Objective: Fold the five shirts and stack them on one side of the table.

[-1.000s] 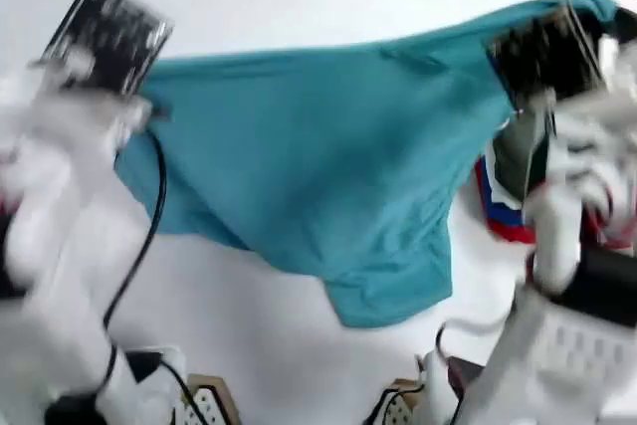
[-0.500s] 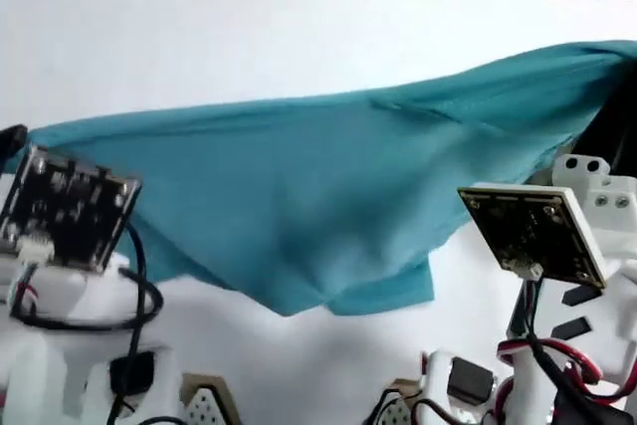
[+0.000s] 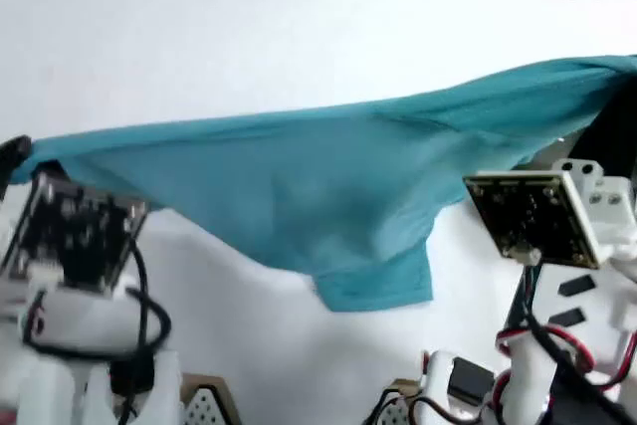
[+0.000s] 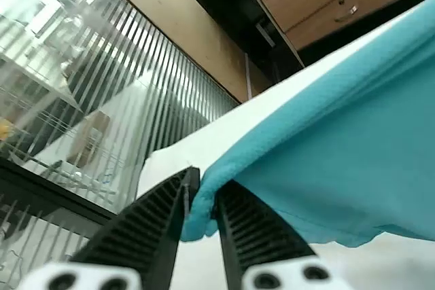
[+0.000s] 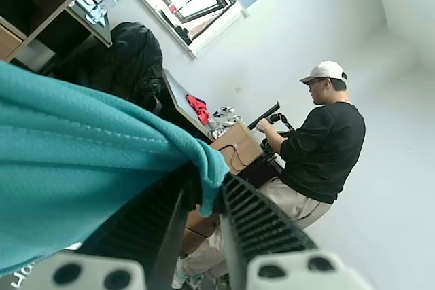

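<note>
Teal shirt (image 3: 328, 196) edges are pinched in both your pincers: your left gripper (image 4: 201, 203) is clamped on one end and your right gripper (image 5: 204, 191) on the other. The cloth hangs stretched above the white table (image 3: 299, 37), one sleeve drooping toward it.

White table (image 3: 299, 27), teal shirt (image 3: 328, 196) stretched over its middle, hem drooping
</note>
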You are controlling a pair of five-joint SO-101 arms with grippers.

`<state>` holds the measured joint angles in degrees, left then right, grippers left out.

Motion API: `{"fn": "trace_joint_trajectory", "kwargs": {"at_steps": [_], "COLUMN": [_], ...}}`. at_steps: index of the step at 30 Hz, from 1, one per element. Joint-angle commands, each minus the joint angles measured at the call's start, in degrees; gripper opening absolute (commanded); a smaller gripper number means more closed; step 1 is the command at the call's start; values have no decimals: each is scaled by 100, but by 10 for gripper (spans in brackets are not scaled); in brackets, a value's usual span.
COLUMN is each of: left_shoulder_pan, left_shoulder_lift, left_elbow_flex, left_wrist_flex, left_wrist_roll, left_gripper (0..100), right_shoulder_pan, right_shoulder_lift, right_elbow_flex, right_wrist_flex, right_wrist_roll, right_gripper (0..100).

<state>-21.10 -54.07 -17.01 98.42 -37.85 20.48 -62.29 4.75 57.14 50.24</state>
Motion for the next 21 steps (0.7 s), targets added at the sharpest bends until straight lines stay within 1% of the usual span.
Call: {"fn": "trace_joint_trajectory", "kwargs": {"at_steps": [1, 5, 8, 11, 15, 21], "left_shoulder_pan": [-97, -97, -70, 167, 466, 747], "left_shoulder_lift": [-167, -220, -97, 396, 1530, 3446], "left_elbow_flex": [-145, -145, 31, 699, 1376, 1279], "left_wrist_flex": [53, 185, 62, -607, -1749, -3367], "left_wrist_roll": [-26, -18, -18, -26, -26, -35], "left_gripper": [24, 24, 24, 24, 24, 24], "right_shoulder_pan": [92, -374, -787, -1059, -1226, -1332], "right_shoulder_lift": [-259, -514, -391, 259, 1560, 3644], "right_elbow_flex": [-237, -466, -501, -229, 167, 237], "right_wrist_flex": [312, 971, 1068, 804, -92, -1508], "right_wrist_roll": [-79, -79, -88, -88, -88, -88], "right_gripper": [21, 21, 21, 21, 21, 21]}}
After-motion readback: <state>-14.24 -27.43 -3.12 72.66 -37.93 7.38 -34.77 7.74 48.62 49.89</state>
